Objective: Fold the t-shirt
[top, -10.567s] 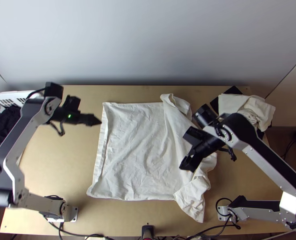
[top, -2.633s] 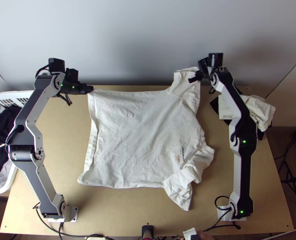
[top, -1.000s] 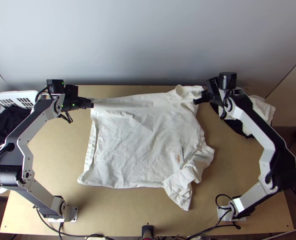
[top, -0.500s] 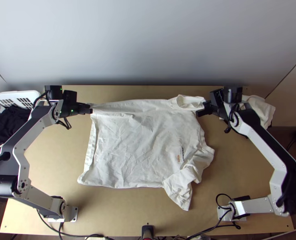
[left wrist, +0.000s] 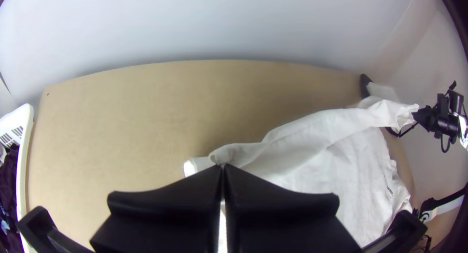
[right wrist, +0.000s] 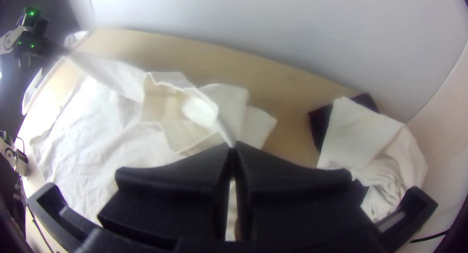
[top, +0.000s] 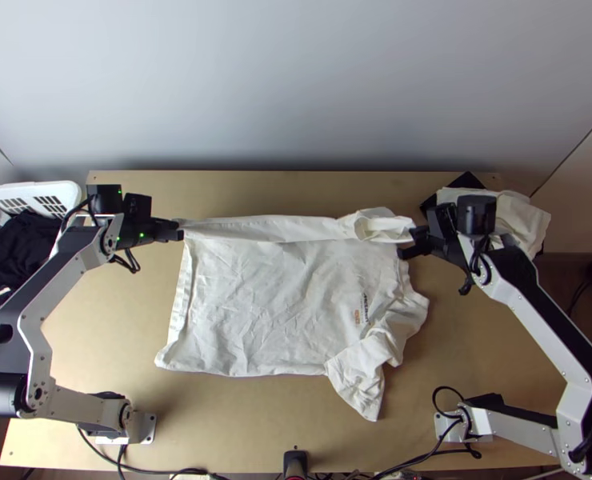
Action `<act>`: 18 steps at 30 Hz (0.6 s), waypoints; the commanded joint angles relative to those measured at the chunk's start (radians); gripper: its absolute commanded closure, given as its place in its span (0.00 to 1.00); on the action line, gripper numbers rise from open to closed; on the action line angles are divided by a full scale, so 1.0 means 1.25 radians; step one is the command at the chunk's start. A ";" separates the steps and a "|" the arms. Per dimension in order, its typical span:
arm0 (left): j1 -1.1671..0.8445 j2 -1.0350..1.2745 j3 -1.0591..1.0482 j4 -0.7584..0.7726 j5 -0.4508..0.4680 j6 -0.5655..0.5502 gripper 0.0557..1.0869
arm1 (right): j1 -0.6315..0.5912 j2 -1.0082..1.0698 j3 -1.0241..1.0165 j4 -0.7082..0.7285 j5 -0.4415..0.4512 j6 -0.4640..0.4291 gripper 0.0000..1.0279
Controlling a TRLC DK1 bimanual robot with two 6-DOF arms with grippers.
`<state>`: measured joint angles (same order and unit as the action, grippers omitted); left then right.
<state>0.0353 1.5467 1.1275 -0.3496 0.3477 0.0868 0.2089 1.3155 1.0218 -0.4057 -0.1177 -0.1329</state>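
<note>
T-shirt: off-white, thin woven-looking or knit cloth, can't tell which; main panel spread on the table between the arm bases, fine random creases all over.
Far edge: pulled up into a long, soft, shallow band strung between the two grippers, underside partly turned out, smooth next to the creased panel.
Left gripper: fingers pressed together on the shirt's far corner by the hem side; in the left wrist view the cloth curls into a small rounded lip at the tips.
Right gripper: fingers pressed together on a thin pinch of shirt by the sleeve opening; cloth tapers to a narrow pleat at the tips in the right wrist view.
Sleeve opening: loose, wide, with a flat turned hem, mouth gaping.
Hem: flat, ribbed-looking strip down the side nearer the left arm.
Near sleeve: blunt wedge, flattish at its tip, bunched thick folds where it meets the body.
Print: small orange mark plus dark lettering near the bunched part.
Table: light wood, smooth, matte.
Basket: white rigid plastic, slotted wall, rounded rim; dark crumpled clothes inside.
Pile: off-white cloth, rumpled, over a black piece with a sharp corner, behind the right gripper.
</note>
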 commanded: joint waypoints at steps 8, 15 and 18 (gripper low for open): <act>0.001 -0.068 -0.108 -0.003 0.000 0.005 0.97 | 0.010 -0.111 -0.076 -0.069 -0.015 0.001 0.97; 0.005 -0.100 -0.155 -0.004 0.000 0.015 0.97 | 0.012 -0.166 -0.109 -0.118 -0.024 0.003 0.97; 0.010 -0.107 -0.167 -0.005 0.000 0.018 0.97 | 0.013 -0.186 -0.124 -0.132 -0.025 0.000 0.97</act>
<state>0.0395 1.4418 0.9657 -0.3534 0.3477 0.1001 0.2211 1.1419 0.9070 -0.5304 -0.1440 -0.1303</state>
